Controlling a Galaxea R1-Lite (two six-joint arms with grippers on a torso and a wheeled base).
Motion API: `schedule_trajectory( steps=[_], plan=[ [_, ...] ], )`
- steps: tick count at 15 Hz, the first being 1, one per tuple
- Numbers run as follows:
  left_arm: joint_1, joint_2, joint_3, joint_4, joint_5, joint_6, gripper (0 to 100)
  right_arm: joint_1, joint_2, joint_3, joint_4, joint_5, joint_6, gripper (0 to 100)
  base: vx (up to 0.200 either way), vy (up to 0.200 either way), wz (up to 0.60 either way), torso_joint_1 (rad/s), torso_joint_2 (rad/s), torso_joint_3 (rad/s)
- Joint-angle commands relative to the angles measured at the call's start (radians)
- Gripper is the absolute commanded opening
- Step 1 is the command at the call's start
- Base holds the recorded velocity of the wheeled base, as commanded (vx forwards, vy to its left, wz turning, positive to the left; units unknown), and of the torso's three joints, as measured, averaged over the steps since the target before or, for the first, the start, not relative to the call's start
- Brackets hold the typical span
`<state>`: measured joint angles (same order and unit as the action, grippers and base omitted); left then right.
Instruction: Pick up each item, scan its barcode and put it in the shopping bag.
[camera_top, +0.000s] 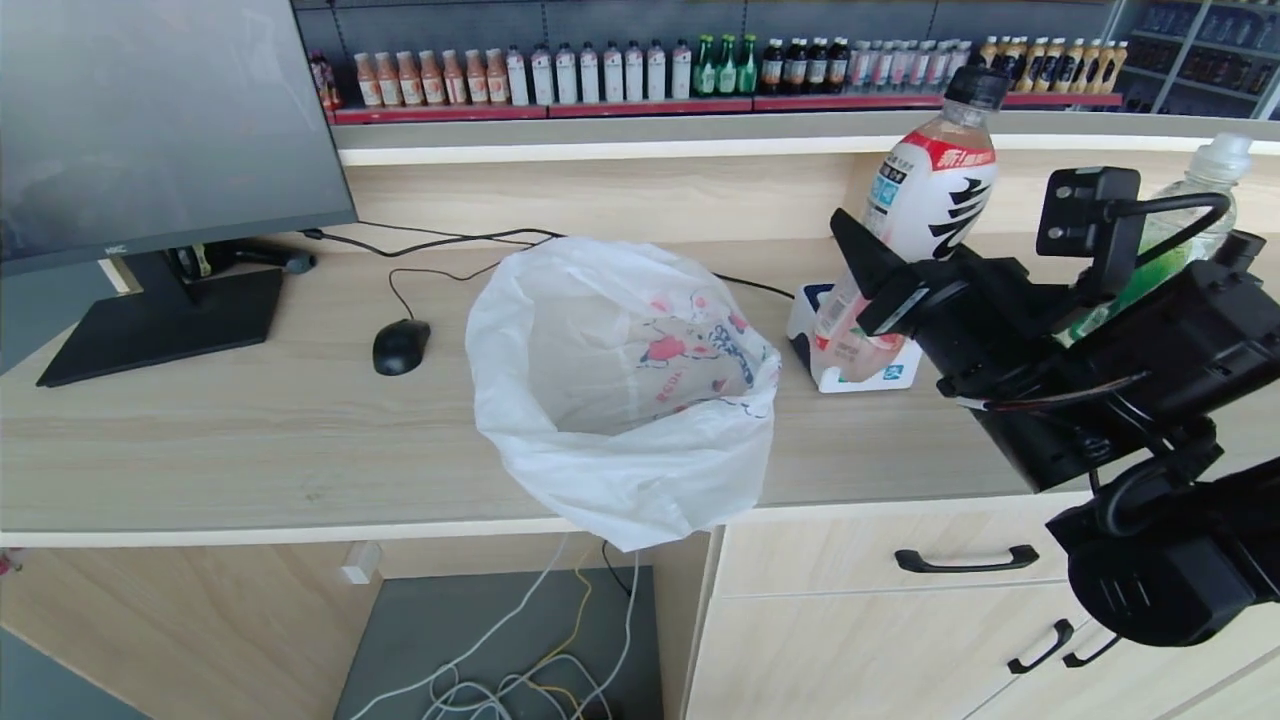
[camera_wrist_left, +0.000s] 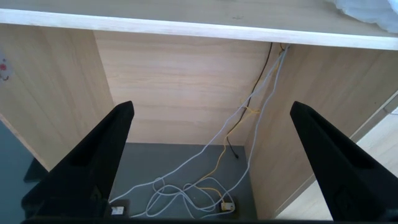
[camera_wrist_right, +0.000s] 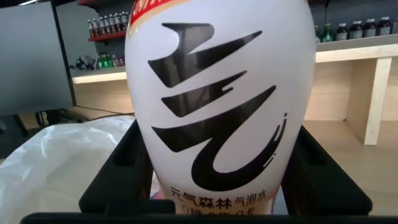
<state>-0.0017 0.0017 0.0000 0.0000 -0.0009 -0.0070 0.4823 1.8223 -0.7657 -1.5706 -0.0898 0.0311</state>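
One bottle (camera_top: 930, 200), upright, clamped in my right tool (camera_wrist_right: 217, 180), right of the bag (camera_top: 620, 400). One white scanner (camera_top: 890, 376), just right of the bag. I'd rotate the barcode scannerward, grip firm. Left tool (camera_wrist_left: 211, 124), fingers spread, below the bag.

Right end effector (camera_top: 880, 280) clamps bottle (camera_top: 932, 190); left end effector (camera_wrist_left: 211, 115) gapes wide.

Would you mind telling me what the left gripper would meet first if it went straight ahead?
Probably the back panel under the counter, though the hanging cables may come first; depth is unclear. Nothing lies between the open left gripper and them.
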Motion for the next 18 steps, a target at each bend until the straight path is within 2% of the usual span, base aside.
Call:
schedule_trajectory(
  steps=[1,6,8,11,15,18],
  plan=[
    [0.000,0.000,0.000,0.000,-0.001,-0.001,100,0.001,0.002,-0.010,0.000,0.001,0.000,0,0.000,0.200,0.00,0.012,0.00,0.002],
    [0.000,0.000,0.000,0.000,-0.001,0.002,100,0.004,-0.021,-0.064,0.000,0.001,-0.053,0,0.000,0.200,0.00,0.007,0.00,0.002],
    [0.000,0.000,0.000,0.000,-0.001,0.002,100,0.019,-0.015,-0.070,0.000,0.004,-0.069,0,0.000,0.000,0.00,0.000,0.00,0.000],
    [0.000,0.000,0.000,0.000,-0.001,0.004,100,0.039,0.037,-0.164,0.000,0.007,-0.097,0,0.000,0.000,0.00,0.000,0.00,0.000],
    [0.000,0.000,0.000,0.000,-0.001,0.004,100,0.073,0.135,-0.214,0.000,-0.004,-0.146,0,0.000,0.000,0.00,0.000,0.00,0.000],
    [0.000,0.000,0.000,0.000,-0.001,0.004,100,0.085,0.203,-0.317,0.029,-0.097,-0.161,0,0.000,0.000,0.00,0.000,0.00,0.000]
  ],
)
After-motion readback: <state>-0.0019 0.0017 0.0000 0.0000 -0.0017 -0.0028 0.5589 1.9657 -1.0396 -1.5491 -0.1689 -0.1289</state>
